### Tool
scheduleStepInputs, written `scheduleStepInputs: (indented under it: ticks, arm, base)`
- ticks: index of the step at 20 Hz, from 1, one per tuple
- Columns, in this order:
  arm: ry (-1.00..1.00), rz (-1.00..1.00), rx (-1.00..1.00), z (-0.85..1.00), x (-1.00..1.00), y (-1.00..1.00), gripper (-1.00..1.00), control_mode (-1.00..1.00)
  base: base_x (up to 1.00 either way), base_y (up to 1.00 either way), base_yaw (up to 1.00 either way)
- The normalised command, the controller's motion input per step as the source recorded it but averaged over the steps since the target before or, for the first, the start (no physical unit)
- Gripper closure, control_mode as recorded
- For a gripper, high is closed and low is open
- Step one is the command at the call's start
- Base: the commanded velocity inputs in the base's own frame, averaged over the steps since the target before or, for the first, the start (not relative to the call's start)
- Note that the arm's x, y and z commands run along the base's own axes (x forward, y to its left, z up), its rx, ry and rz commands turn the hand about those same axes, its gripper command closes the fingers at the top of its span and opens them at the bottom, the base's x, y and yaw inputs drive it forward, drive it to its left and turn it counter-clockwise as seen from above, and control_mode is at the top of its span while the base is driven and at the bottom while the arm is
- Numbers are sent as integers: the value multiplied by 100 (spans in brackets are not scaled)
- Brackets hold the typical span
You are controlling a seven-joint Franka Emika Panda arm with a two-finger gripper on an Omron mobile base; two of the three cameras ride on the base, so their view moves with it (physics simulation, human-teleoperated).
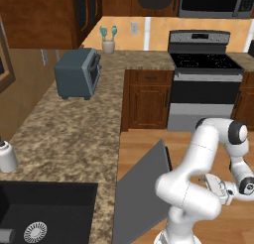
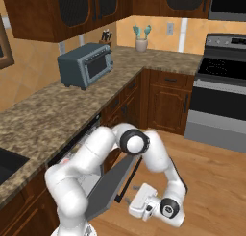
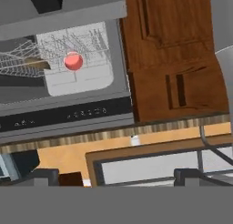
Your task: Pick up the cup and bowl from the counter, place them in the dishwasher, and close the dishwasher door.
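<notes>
Two dark fingertips (image 3: 45,176) sit wide apart at the bottom of the hand view, gripper (image 2: 137,205) empty, low by the floor just beside the dishwasher door (image 2: 113,184). Door tilts half-open, grey inner face showing, dark bar handle along its edge. Past it, inside the dishwasher (image 3: 82,89), the cup (image 3: 73,61) sits in the wire rack, salmon-red top facing the camera; a tan bit left of it, maybe the bowl, cannot tell. Counter (image 1: 74,134) above carries a blue-grey toaster (image 1: 78,73), farther back a pot with teal utensils (image 1: 108,39).

A home kitchen: granite counter (image 1: 74,134), stove (image 1: 203,64), toaster oven (image 1: 78,73), wooden cabinets (image 1: 148,99).
</notes>
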Motion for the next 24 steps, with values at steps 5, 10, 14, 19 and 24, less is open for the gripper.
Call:
scheduleStepInputs:
  ticks: [5, 10, 14, 19, 24]
  arm:
    - [-12, 0, 10, -34, 6, -3, -100, -100]
    - [-25, -3, -24, -60, 11, 0, -100, -100]
    - [-8, -6, -19, -52, 33, -1, -100, -100]
    - [0, -12, -12, -50, 50, 0, -100, -100]
    - [7, -14, -15, -58, 64, 0, -100, -100]
  base:
    - [0, 0, 0]
    - [0, 0, 0]
    - [0, 0, 0]
    - [0, 0, 0]
    - [0, 0, 0]
